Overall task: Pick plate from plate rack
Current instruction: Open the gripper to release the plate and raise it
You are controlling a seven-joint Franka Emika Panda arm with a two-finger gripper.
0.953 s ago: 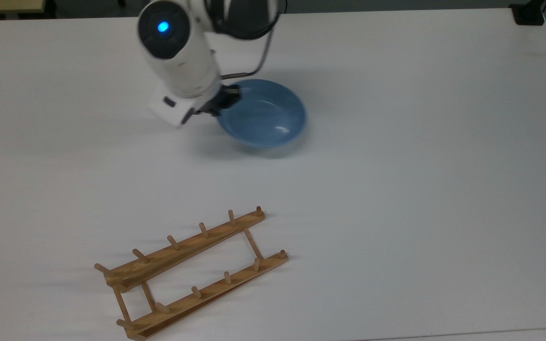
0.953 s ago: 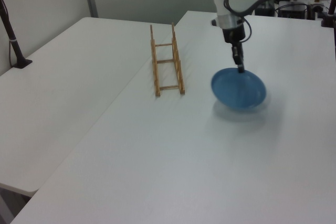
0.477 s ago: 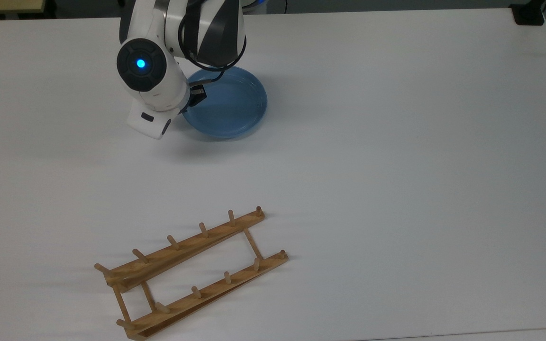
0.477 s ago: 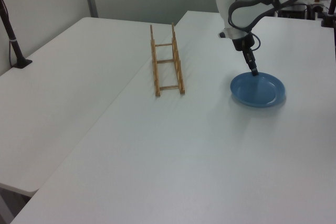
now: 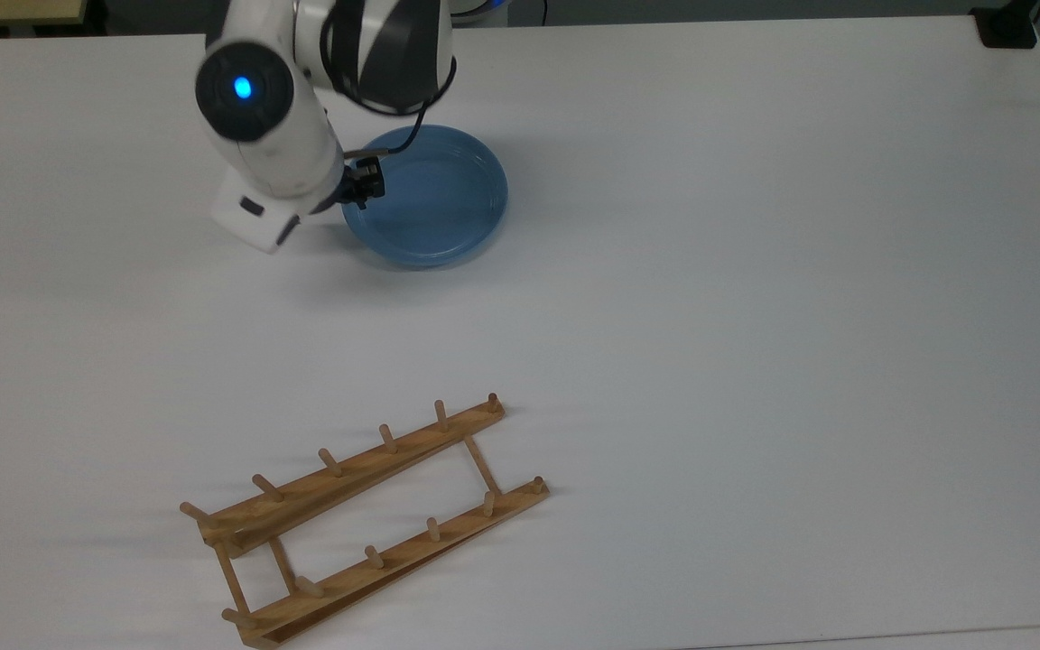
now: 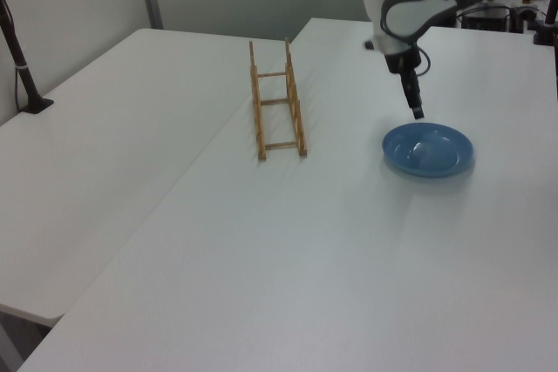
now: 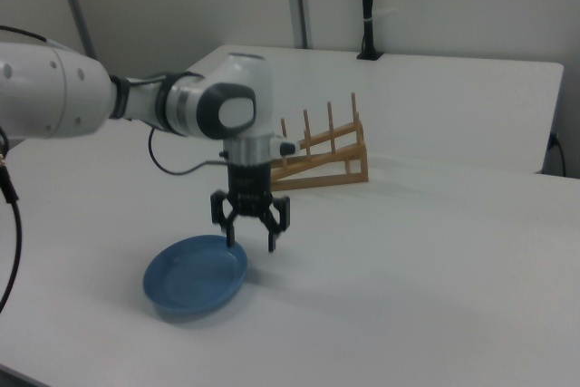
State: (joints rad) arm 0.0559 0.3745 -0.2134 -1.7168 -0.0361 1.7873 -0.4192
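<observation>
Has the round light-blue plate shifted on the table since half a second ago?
No. In the top view the round light-blue plate lies at the same spot relative to the light-brown wooden plate rack. The open gripper has lifted off its rim.

A glossy light-blue plate [image 5: 434,199] lies flat on the white counter [image 5: 755,271]. The wooden plate rack [image 5: 362,519] stands empty, well apart.

Bright, even overhead light; soft shadows, slightly hazy.
</observation>
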